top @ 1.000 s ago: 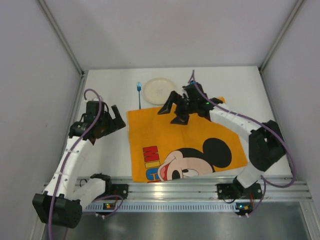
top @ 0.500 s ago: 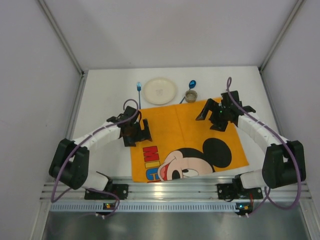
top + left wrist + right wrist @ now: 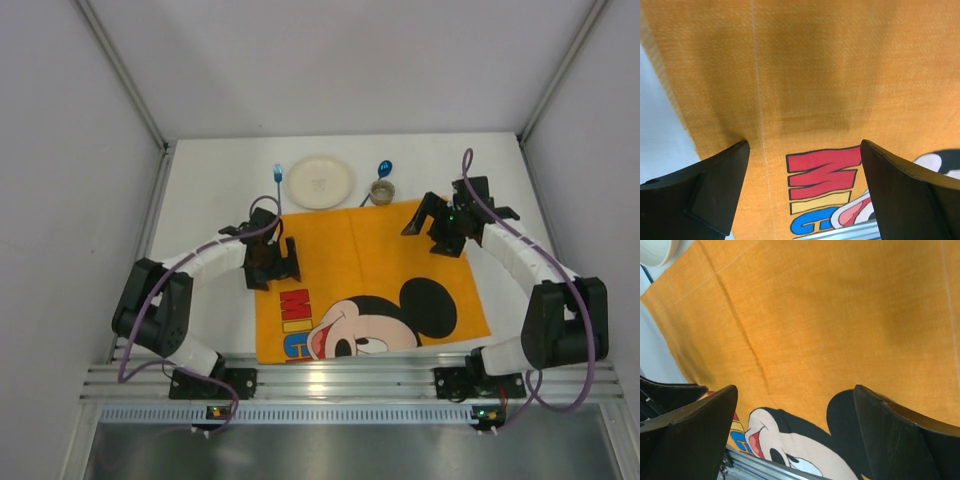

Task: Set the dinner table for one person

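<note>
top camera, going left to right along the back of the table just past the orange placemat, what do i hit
thin blue utensil → cream plate → small cup → right gripper. The blue spoon overlaps the cup, so it has no clear place in the order.

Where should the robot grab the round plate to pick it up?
Probably its near rim, coming down from above with one jaw inside and one outside. The plate lies flat on the dinner table, so only the raised rim offers a pinch, and the blue utensil crowds its left side.
</note>
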You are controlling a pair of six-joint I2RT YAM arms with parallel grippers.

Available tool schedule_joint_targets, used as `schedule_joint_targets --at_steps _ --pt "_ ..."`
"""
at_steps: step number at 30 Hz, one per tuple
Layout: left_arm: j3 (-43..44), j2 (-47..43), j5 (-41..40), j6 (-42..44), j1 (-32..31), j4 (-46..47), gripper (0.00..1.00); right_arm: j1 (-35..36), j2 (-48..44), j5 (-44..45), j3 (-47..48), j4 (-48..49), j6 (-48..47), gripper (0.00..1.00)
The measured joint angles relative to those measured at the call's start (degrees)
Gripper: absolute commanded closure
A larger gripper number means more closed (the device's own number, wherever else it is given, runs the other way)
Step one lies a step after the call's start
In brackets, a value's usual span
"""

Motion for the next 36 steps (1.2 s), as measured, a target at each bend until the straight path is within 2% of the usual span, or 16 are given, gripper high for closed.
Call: schedule_joint_targets --at_steps 8,15,17,19,27,31,36 --pt "5.9 3.1 -7.2 8.6 8.5 -6.3 0.02 0.0 9.0 -2.0 9.9 2.6 2.9 0.0" --pt "18.5 3.9 -9.7 12.0 9.0 -13.2 0.02 0.5 22.8 -2.4 23.0 5.8 6.3 0.07" --pt "20.9 3.1 -9.2 12.0 9.0 -13.8 0.02 0.9 26.9 -1.5 27.0 6.1 6.5 0.16" --pt "22.2 1.8 -8.1 11.5 9.0 -14.4 0.02 1.1 30.5 -0.4 30.5 6.3 6.6 0.31" --pt "21.8 -2.5 -4.7 9.9 9.0 -15.9 0.02 2.7 44.6 5.7 45.8 3.7 5.5 0.43" --pt "20.2 -3.0 -4.5 9.8 9.0 -16.4 0.02 4.2 48.3 8.6 50.8 0.6 4.4 0.57" --pt "18.7 -3.0 -4.6 9.8 9.0 -16.6 0.02 5.8 50.6 12.5 55.5 -3.8 2.5 0.65"
